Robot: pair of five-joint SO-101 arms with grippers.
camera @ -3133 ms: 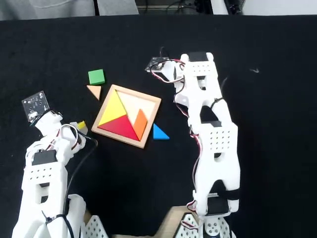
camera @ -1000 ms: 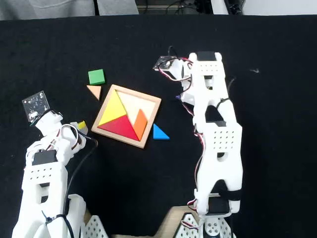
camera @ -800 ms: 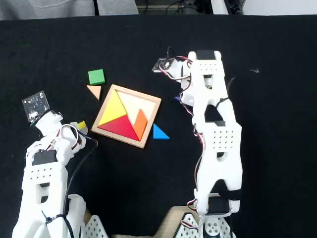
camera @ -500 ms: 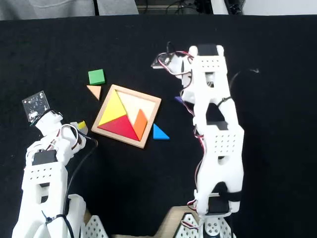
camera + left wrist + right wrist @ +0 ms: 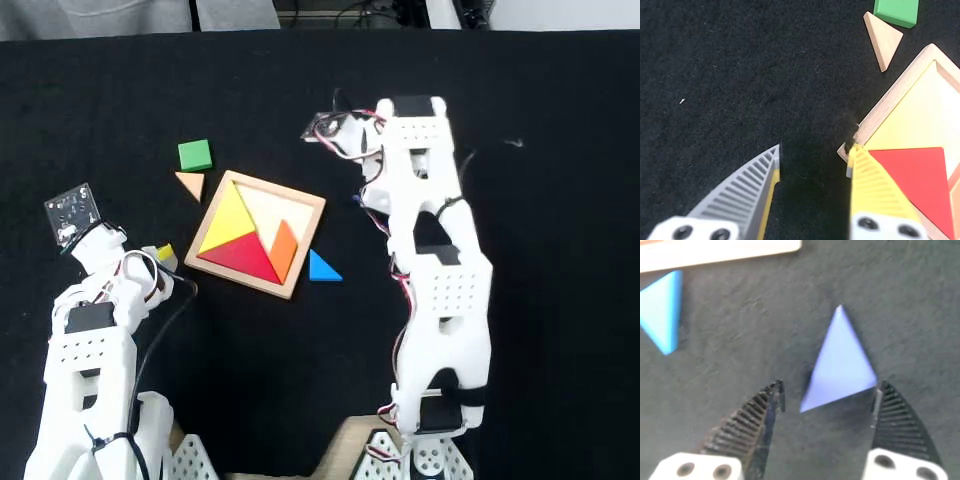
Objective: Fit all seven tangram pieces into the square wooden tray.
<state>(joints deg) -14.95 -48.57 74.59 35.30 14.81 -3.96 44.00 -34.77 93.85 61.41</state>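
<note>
The square wooden tray [image 5: 311, 204] lies mid-table and holds a yellow triangle [image 5: 228, 220], a red triangle [image 5: 242, 259] and an orange piece [image 5: 284, 247]. Outside it lie a green square [image 5: 195, 155], a tan triangle [image 5: 190, 184] and a light blue triangle [image 5: 322, 266]. My right gripper [image 5: 829, 390] is open low over the table, a violet-blue triangle [image 5: 840, 365] lying just past its fingertips. That triangle [image 5: 357, 200] peeks out beside the right arm. My left gripper [image 5: 812, 152] is open with nothing in it, beside the tray's corner [image 5: 850, 145].
Black cloth covers the table. The light blue triangle [image 5: 662, 310] and the tray edge [image 5: 715, 250] lie beyond the right gripper. The tan triangle [image 5: 882, 37] and green square [image 5: 897, 10] lie ahead of the left gripper. The right arm [image 5: 430, 260] stretches along the table's right half.
The right arm has shifted a little to the right, away from the tray's corner, and wavered slightly since. The left arm and the pieces have not moved.
</note>
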